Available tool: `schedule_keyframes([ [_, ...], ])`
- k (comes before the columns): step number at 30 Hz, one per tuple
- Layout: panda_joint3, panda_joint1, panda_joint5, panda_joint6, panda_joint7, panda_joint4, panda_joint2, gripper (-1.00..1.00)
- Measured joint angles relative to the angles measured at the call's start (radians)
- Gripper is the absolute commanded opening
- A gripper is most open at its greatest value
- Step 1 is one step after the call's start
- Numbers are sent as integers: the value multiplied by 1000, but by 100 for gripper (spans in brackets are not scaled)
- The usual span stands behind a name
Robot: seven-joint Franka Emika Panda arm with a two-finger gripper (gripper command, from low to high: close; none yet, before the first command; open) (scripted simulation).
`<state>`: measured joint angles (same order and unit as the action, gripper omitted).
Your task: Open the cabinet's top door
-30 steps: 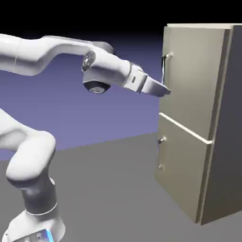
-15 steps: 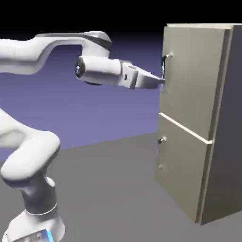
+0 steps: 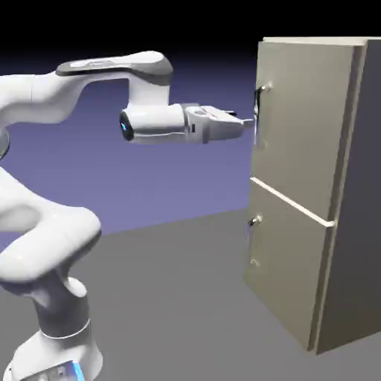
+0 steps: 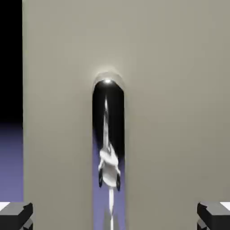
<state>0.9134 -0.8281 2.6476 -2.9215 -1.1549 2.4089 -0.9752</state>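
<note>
A white two-finger gripper (image 3: pixel 248 123), its fingers spread wide and holding nothing, lines up with the slim, mirror-bright vertical bar handle (image 4: pixel 108 134) on the tall beige upper door (image 3: pixel 306 123) of the grey-sided cabinet (image 3: pixel 365 201), at the exterior view's right. The approach appears nearly done; closing around the bar, then pulling, should follow. The handle's lower end runs out of the hand view.

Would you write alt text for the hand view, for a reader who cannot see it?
A shiny vertical bar handle stands on a beige door panel, between the widely parted fingertips of the open hand at the bottom corners. Black and blue-violet backdrop shows at left.
</note>
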Motion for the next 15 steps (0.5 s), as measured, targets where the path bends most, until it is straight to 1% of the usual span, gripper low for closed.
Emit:
schedule_keyframes([
  [3, 63, -105, 25, 27, -14, -70, 44, 0],
  [4, 84, -141, 33, 36, -19, -94, 59, -100],
  [6, 84, -141, 33, 36, -19, -94, 59, -100],
  [15, -222, 173, -231, 267, 39, 159, 29, -100],
])
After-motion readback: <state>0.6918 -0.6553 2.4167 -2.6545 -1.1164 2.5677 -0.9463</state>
